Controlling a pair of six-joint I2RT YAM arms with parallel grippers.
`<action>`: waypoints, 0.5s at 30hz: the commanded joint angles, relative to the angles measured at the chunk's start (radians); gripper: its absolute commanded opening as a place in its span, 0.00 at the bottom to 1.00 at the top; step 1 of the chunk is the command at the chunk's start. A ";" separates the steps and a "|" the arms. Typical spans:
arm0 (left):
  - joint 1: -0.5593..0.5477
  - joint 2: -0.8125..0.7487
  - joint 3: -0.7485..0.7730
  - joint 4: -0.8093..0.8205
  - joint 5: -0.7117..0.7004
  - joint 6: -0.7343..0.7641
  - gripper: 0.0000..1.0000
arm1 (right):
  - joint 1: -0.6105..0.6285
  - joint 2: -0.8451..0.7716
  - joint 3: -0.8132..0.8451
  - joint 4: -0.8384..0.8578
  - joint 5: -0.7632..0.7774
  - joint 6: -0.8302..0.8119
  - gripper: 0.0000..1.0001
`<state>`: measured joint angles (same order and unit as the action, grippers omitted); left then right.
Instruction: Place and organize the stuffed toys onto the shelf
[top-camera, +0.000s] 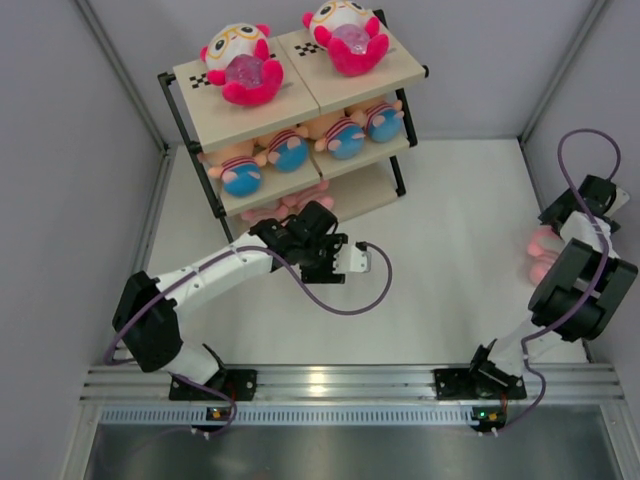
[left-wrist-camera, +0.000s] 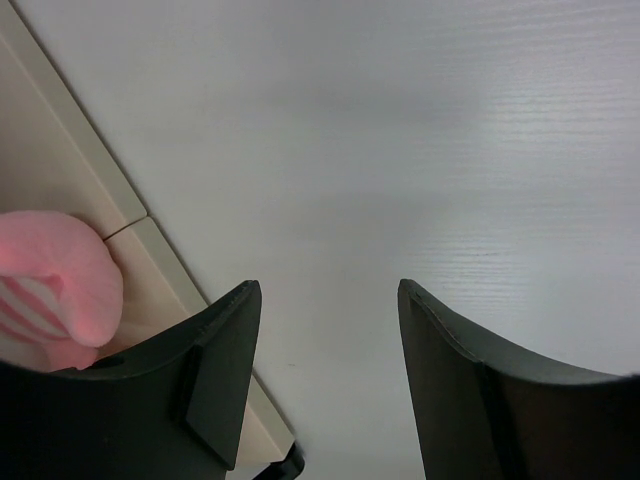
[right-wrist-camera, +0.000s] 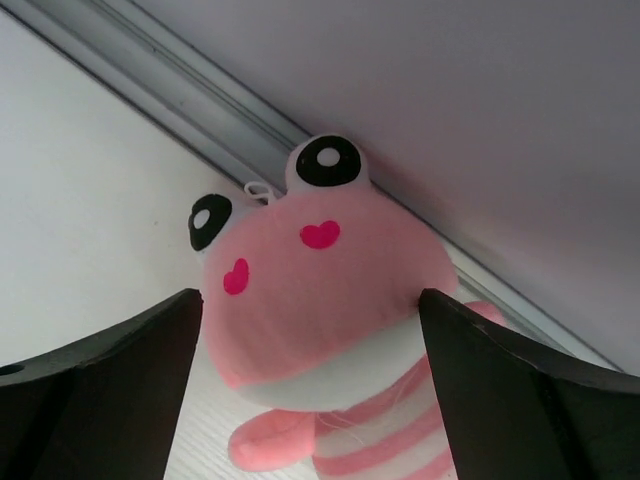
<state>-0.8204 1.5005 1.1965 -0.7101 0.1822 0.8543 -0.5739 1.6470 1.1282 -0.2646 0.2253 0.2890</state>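
Two spread fingers (right-wrist-camera: 100, 400) of right hand (right-wrist-camera: 308, 300) flank pink toy (right-wrist-camera: 320, 250).

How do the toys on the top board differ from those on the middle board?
Count: top toys two, middle toys four. The top toys have white faces, yellow glasses and hot-pink bodies; the middle toys are peach with striped shirts and blue bottoms. Both lie on the shelf.

Pairs white link shells with bulky black joint housings on left arm (top-camera: 215, 270) and right arm (top-camera: 585, 290) — trails a thin purple cable (top-camera: 345, 312) along each. Ends in matte black wedge fingers at left claw (left-wrist-camera: 328, 290) and right claw (right-wrist-camera: 310, 300).
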 joint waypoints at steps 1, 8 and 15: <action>-0.008 0.010 0.073 -0.022 0.037 -0.044 0.63 | -0.003 0.046 0.021 0.034 -0.040 0.016 0.88; -0.022 -0.008 0.112 -0.061 0.042 -0.081 0.63 | 0.016 -0.013 -0.033 0.024 -0.021 0.058 0.00; -0.051 -0.068 0.123 -0.115 0.059 -0.127 0.63 | 0.140 -0.393 -0.158 -0.091 -0.076 0.168 0.00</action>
<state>-0.8536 1.4948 1.2812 -0.7837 0.2031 0.7601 -0.5026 1.4395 0.9855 -0.3264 0.1898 0.3763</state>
